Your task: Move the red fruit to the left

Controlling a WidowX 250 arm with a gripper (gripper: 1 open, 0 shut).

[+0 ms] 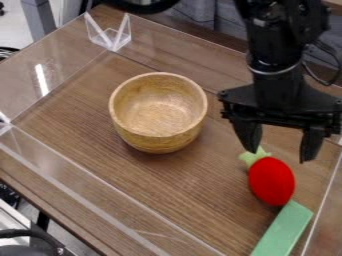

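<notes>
Gripper (pixel 281 142) (dark housing, R side of view): jaws released, fingertips spread apart, nothing grasped. Unit is positioned above the table (pixel 120 185), its tips appearing just beyond the leafy end of the red fruit (pixel 273 184); exact ht. over the surface can't be determined from this single view. Red fruit: strawberry-type toy, rounded oval body, lt. green leafy top (pixel 251 157). Location: R half of view, lower section, lying on its side on the table, outside the bowl. Orientation: leafy top directed toward the upper L, approx. toward the gripper; red body directed toward the lower R. Green block (pixel 282 232): flat, rectangular, set at an angle, adj. to the lower end of the fruit; contact vs. small gap can't be confirmed. Wooden bowl (pixel 155 105): round, lt. brown, upright, L of the fruit and well apart from it, approx. mid-view; interior visible, no contents seen. Clear angular item (pixel 110 33): near the top edge of view, upper L of the bowl; type can't be identified. Table surface: brown wood w/ visible plank lines running diagonally. Dark cables (pixel 30 238): lower L corner, partly cut off by the frame edge. Dark arm section (pixel 154 6): top edge, also partly out of frame.
</notes>
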